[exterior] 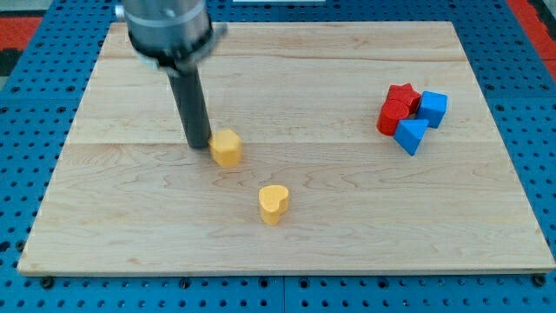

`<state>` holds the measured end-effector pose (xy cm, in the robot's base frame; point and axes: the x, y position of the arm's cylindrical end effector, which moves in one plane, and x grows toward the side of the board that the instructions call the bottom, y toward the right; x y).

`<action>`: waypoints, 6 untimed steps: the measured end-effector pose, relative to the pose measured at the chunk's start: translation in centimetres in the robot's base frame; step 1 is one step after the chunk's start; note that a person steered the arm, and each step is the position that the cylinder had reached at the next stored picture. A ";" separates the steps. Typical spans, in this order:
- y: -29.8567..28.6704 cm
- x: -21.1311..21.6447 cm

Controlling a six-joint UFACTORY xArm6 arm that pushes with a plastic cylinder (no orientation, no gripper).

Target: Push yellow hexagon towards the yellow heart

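Pushing setup: my tip [199,144] sits touching the small yellow hexagon block [227,149] on its upper-left side, opposite the yellow heart block [274,204] lying near, lower-right, so a shove drives it heartward. No claw exists—just a plain rod. Red and blue blocks [412,116] cluster well apart.

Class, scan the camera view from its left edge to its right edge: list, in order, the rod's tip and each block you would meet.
My tip → yellow hexagon → yellow heart → red cylinder → red star → blue triangular block → blue cube. The four red and blue blocks are clustered, so their order goes by their centres.
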<state>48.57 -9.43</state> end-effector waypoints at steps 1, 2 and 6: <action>0.9 2.7; -1.5 -2.6; 6.3 1.7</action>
